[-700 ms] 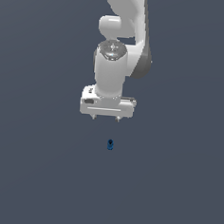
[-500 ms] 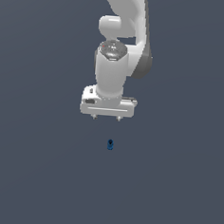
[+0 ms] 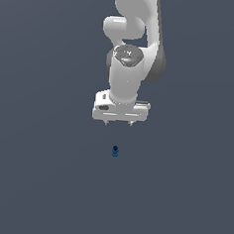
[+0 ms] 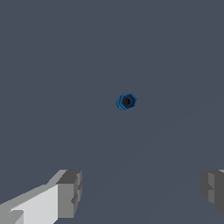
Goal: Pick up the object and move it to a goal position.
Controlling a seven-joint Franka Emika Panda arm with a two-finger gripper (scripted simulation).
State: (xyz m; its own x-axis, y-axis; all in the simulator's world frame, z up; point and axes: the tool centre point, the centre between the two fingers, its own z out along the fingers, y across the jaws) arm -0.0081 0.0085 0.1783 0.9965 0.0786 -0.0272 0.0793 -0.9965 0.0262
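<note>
Plain dark slate-grey ground [image 3: 39, 182] fills both views, flat and unmarked, with no edge or wall to be seen. From the top of the exterior view, right of centre, the white arm [image 3: 139, 21] comes down through a rounded joint to a wrist with a grey disc on its face, ending in a wide white hand. The gripper [image 3: 118, 123] sits near the middle of that frame, pointing downward, its two short fingertips showing as small pale stubs set well apart under the hand. In the wrist view the fingers [image 4: 68, 192] stand at the two lower corners of the frame, one grey-padded block at lower left and the other cut off by the lower right edge, with bare ground between them, so the jaws are spread wide and hold nothing. The object [image 3: 115, 150] lies just below the centre of the exterior view, under the gripper and clear of it, a tiny blue piece. Seen from the wrist, the object [image 4: 127, 102] is slightly right of centre, a blue ring around a dark top
</note>
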